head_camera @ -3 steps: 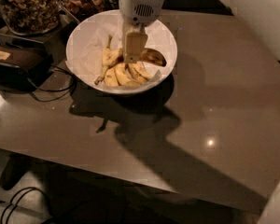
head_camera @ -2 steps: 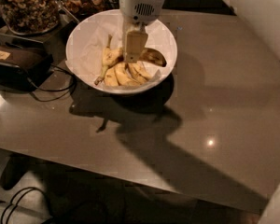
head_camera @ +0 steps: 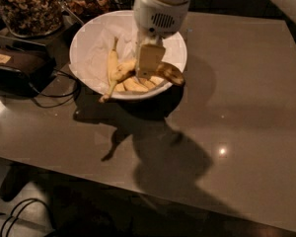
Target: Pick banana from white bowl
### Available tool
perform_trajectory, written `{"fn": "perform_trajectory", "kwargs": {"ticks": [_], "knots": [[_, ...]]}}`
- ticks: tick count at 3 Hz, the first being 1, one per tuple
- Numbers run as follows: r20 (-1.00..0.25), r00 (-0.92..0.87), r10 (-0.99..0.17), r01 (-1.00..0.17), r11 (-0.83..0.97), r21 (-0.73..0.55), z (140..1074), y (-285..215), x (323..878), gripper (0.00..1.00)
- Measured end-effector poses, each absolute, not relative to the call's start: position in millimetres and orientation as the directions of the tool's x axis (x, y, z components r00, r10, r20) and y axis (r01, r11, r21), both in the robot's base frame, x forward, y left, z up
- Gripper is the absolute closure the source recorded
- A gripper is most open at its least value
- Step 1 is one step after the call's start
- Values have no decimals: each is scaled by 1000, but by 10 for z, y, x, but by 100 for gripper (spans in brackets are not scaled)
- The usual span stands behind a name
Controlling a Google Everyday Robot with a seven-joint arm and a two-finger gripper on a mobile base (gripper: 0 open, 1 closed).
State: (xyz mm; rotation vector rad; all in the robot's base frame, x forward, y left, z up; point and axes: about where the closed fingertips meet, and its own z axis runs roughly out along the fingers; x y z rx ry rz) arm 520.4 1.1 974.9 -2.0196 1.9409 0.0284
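The white bowl (head_camera: pixel 89 43) stands at the back left of the grey table, lined with white paper. My gripper (head_camera: pixel 149 72) hangs from the white wrist over the bowl's right half. It is shut on the banana (head_camera: pixel 170 73), whose brown-speckled dark end sticks out to the right of the tan finger (head_camera: pixel 150 59) and reaches over the bowl's rim. Paler bananas (head_camera: pixel 111 65) lie in the bowl to the left of and under the gripper. One thin stem pokes over the front rim.
Two glass jars of nuts (head_camera: pixel 27 6) stand behind the bowl at the back left. A black device (head_camera: pixel 17 65) with cables lies left of the bowl. The grey table (head_camera: pixel 237 107) stretches right and forward. Its front edge runs along the bottom.
The gripper and the speckled banana have shifted a little right and toward the camera. The banana's dark end now overhangs the bowl's rim. The shadow on the table has changed shape.
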Motion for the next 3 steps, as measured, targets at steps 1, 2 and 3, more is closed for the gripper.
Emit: {"fn": "perform_trajectory", "kwargs": {"ticks": [1,2,3], "knots": [[-261,4,-965,-978,51,-203,9756,-108,4863,100],[-258,-57,-964,-979,105,-174,9778,-198,4548,100],[-259,-61,-964,-979,109,-175,9782,-200,4535,100]]}}
